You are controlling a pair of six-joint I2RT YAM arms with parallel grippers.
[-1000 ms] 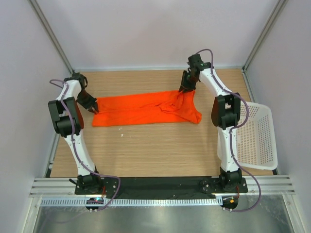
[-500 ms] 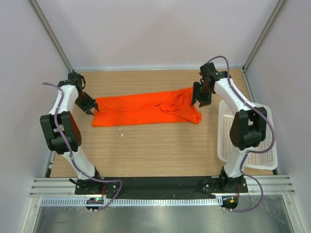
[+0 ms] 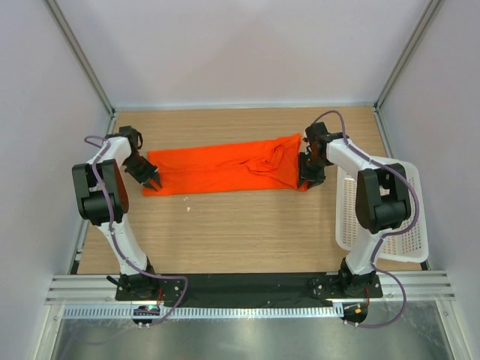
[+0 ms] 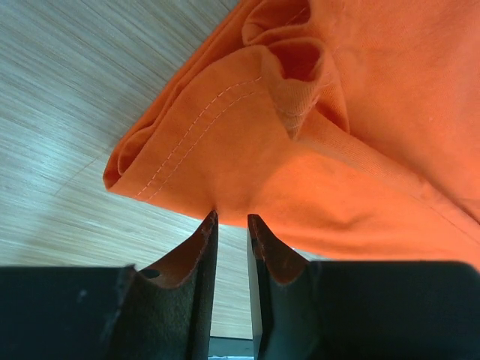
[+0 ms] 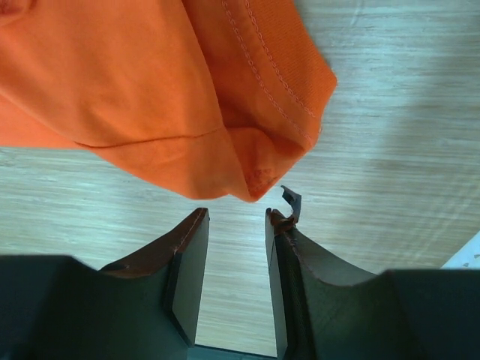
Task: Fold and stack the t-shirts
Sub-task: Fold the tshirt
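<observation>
The orange-red t-shirt [image 3: 217, 169] lies on the wooden table as a long folded band running left to right. My left gripper [image 3: 155, 184] is at its near left corner. In the left wrist view the gripper [image 4: 231, 219] is open by a narrow gap, with its tips against the hemmed edge of the shirt [image 4: 337, 135] and no cloth between them. My right gripper [image 3: 304, 182] is at the near right corner. In the right wrist view it [image 5: 236, 215] is open and empty, with the shirt's corner [image 5: 251, 187] just beyond the tips.
A white lattice basket [image 3: 390, 217] stands at the table's right edge, right beside the right arm; a sliver of it shows in the right wrist view [image 5: 471, 255]. Bare wooden table [image 3: 240, 232] lies in front of the shirt. A torn bit of pad lining [image 5: 291, 201] sticks up from one right finger.
The left gripper has moved nearer and to the right, onto the shirt's near left corner. The right gripper has let go of the far right edge and moved down to the near right corner.
</observation>
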